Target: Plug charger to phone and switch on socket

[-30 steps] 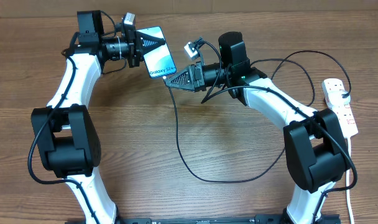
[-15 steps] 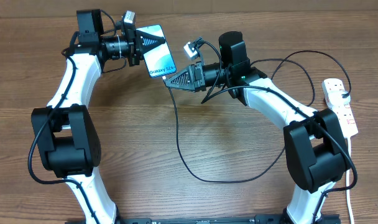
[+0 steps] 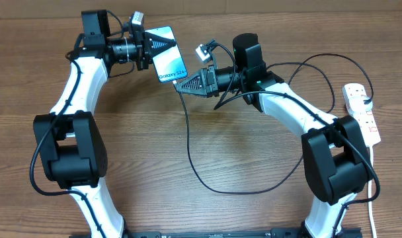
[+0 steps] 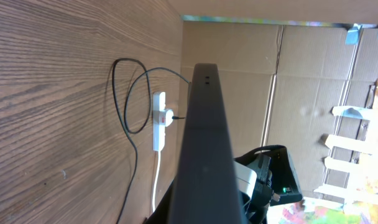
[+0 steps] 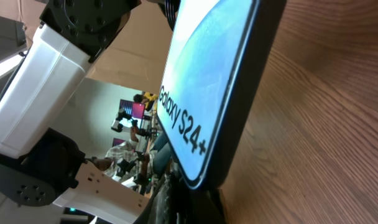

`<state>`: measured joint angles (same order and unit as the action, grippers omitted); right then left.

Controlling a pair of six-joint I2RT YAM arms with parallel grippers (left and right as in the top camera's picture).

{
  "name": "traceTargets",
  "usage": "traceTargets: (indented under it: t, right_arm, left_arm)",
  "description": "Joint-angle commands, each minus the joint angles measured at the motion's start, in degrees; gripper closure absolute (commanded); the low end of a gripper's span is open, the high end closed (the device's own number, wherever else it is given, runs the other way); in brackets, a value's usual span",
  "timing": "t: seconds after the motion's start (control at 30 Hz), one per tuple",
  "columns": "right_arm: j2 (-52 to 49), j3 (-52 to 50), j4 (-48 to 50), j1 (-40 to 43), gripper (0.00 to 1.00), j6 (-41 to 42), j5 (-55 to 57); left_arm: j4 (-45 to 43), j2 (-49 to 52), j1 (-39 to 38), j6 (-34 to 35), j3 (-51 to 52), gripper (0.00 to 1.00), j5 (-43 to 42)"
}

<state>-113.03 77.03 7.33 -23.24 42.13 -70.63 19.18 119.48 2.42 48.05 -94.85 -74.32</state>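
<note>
The phone (image 3: 168, 58), its blue screen lit with "Galaxy S24+" text, is held off the table at the back by my left gripper (image 3: 162, 45), which is shut on its top end. It fills the upper middle of the right wrist view (image 5: 207, 87) and shows edge-on in the left wrist view (image 4: 204, 143). My right gripper (image 3: 181, 86) is shut on the charger connector right at the phone's bottom edge. The charger cable (image 3: 191, 152) loops down across the table and back up to the white socket strip (image 3: 361, 112) at the right edge, where its plug sits. The socket also shows in the left wrist view (image 4: 158, 121).
The socket's white lead (image 3: 373, 211) runs down to the front right edge. Thicker black robot cables (image 3: 313, 66) run along my right arm. Cardboard walls stand beyond the table's far edge (image 4: 288, 74).
</note>
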Motion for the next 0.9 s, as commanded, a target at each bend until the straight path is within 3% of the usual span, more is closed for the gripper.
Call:
traceTargets:
  t: [0.0, 0.3, 0.87]
  right_arm:
    - [1.3, -0.1, 1.7, 0.1, 0.96, 1.7, 0.5]
    - [1.3, -0.1, 4.2, 0.1, 0.96, 4.0, -0.9]
    - [1.3, -0.1, 4.9, -1.7, 0.96, 9.2, 11.3]
  left_arm:
    - [-0.4, -1.1, 0.3, -0.5, -0.5, 0.96, -2.6]
    - [-0.4, -1.1, 0.3, -0.4, -0.5, 0.96, -2.6]
    - [-0.4, -1.1, 0.3, 1.3, -0.5, 0.96, -3.5]
